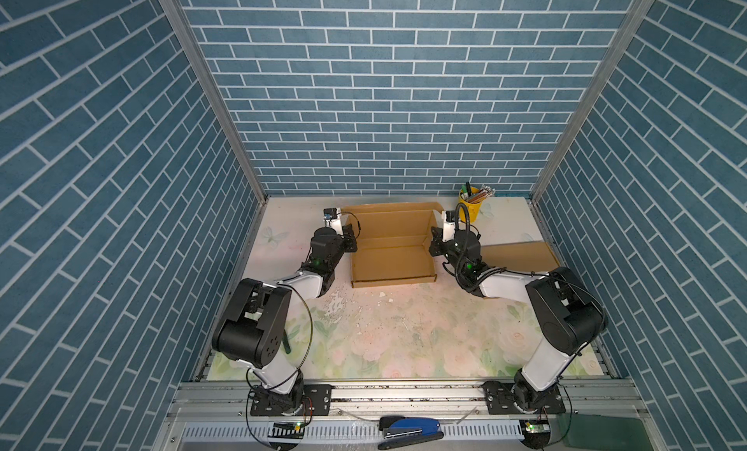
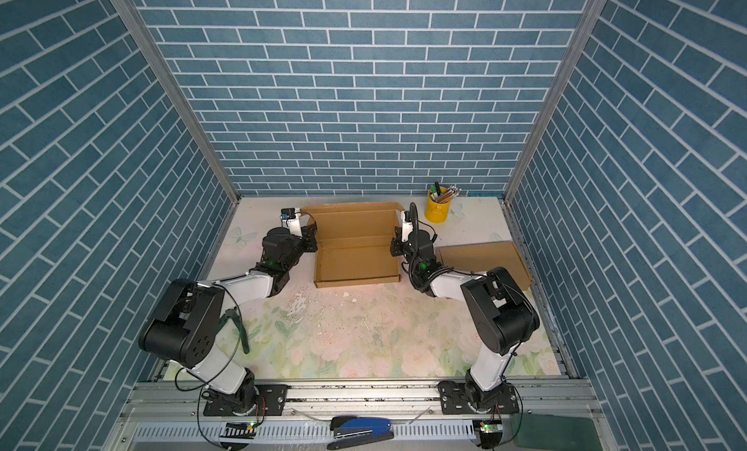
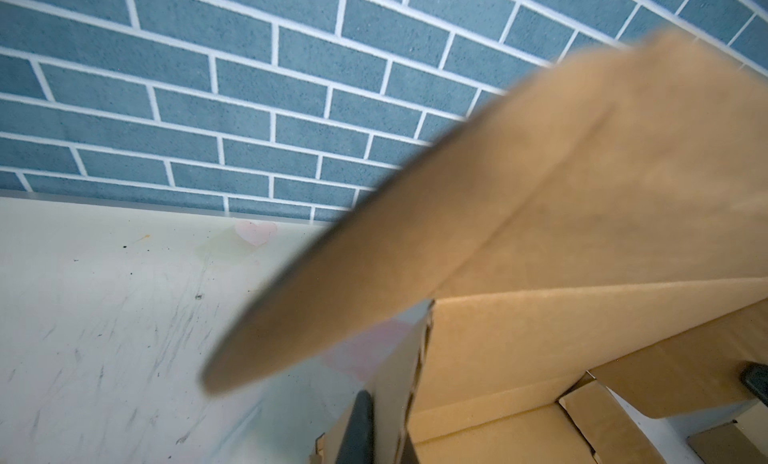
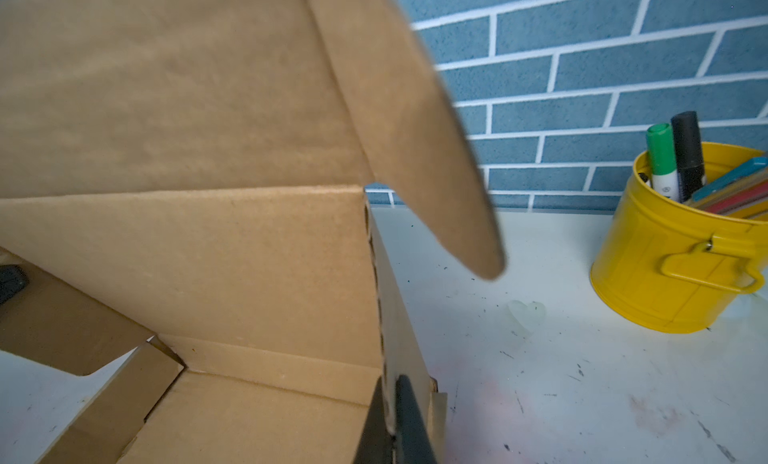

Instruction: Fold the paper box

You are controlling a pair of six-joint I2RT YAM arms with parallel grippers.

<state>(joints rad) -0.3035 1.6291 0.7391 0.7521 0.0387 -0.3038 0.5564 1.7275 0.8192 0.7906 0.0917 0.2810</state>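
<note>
The brown paper box (image 1: 392, 263) (image 2: 355, 263) sits at the back middle of the table. Its tray is open upward and its lid (image 1: 391, 222) stands raised at the far side. My left gripper (image 1: 352, 242) (image 3: 384, 424) is shut on the box's left side wall (image 3: 395, 378), one dark finger (image 3: 358, 424) outside it. My right gripper (image 1: 432, 242) (image 4: 390, 408) is shut on the right side wall (image 4: 399, 316), a finger (image 4: 409, 420) on each face. The lid's side flaps (image 3: 374, 274) (image 4: 415, 129) hang loose above both walls.
A yellow bucket of pens (image 1: 471, 208) (image 4: 673, 249) stands behind the right gripper. A flat cardboard sheet (image 1: 521, 255) lies at the right edge under the right arm. A blue stapler (image 1: 410, 426) rests on the front rail. Paper scraps (image 1: 335, 307) litter the mat in front of the box.
</note>
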